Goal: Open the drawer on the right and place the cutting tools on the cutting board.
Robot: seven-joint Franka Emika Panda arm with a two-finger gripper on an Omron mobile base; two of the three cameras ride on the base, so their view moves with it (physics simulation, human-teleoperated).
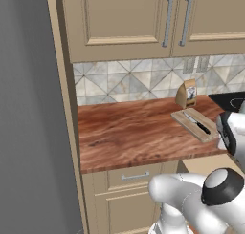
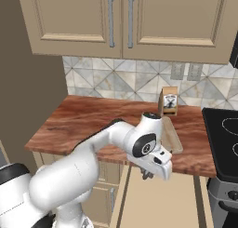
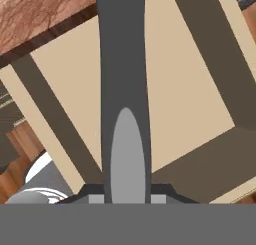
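The drawer (image 2: 160, 199) stands pulled out below the counter's right end, its tan floor (image 3: 195, 84) bare in the hand view. My gripper (image 2: 148, 175) hangs over it, just in front of the counter edge. In the hand view my gripper (image 3: 127, 194) is shut on a slim knife (image 3: 122, 64), whose dark length runs up the picture from between the fingers. The pale cutting board (image 1: 187, 117) lies on the counter near the right end, and another black-handled knife (image 1: 197, 123) rests on it. In the right base view my arm hides part of the board (image 2: 173, 137).
A brown paper bag (image 1: 186, 93) stands behind the board at the tiled wall. A black stove (image 2: 223, 138) borders the counter on the right. A narrower drawer front with a silver bar handle (image 1: 135, 176) sits left of the open drawer. The reddish counter (image 1: 124, 128) stretches left.
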